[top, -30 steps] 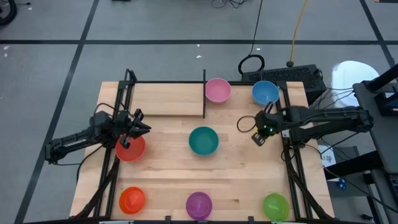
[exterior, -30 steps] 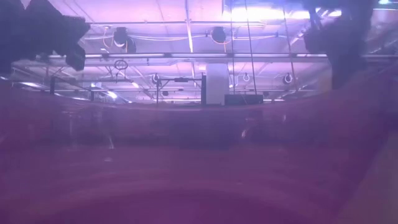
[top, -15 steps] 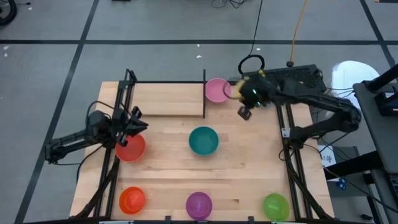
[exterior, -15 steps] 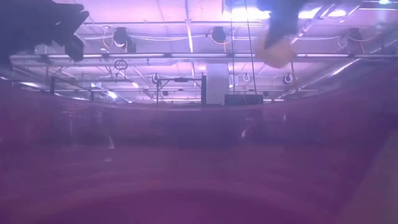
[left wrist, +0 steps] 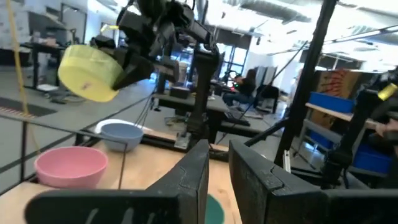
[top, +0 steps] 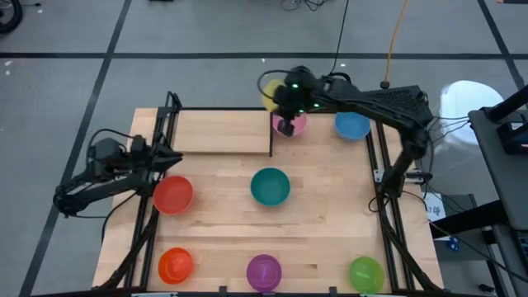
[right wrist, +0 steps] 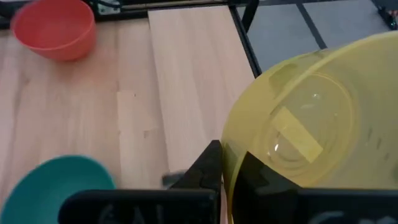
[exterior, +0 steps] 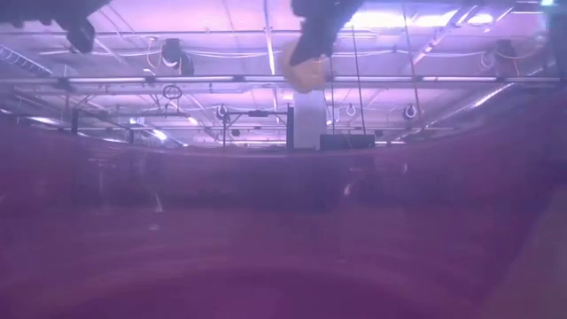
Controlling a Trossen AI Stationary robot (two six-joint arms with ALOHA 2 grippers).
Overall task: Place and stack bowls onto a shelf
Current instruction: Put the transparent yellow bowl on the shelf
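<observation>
Holding: your right gripper [top: 288,101] is clamped on the rim of the yellow bowl [top: 271,92], raised above the table's far edge, over the pink bowl [top: 294,122].
Right wrist view: you see the yellow bowl [right wrist: 314,124] tipped on its side, its rim pinched between the dark fingers [right wrist: 208,163], with the shelf [right wrist: 186,74] plank below.
Low view: the yellow bowl [exterior: 302,66] hangs high under the dark arm.
Left gripper [top: 169,154]: it waits at the table's left side, near the red bowl [top: 173,195] but apart from it; in the left wrist view its fingers [left wrist: 196,168] stand slightly parted with nothing between them.
Shelf [top: 216,132]: the plank lies along the far left of the table [top: 322,214], its black divider [top: 271,124] just beside the pink bowl.
Blue bowl [top: 352,124]: far right, next to the pink one.
Teal bowl [top: 270,186]: middle of the table.
Orange bowl [top: 176,264]: near left corner.
Purple bowl [top: 264,270]: near edge, centre.
Green bowl [top: 365,271]: near right corner.
Room: in the left wrist view you can make out a person [left wrist: 249,81] seated far behind the table.
</observation>
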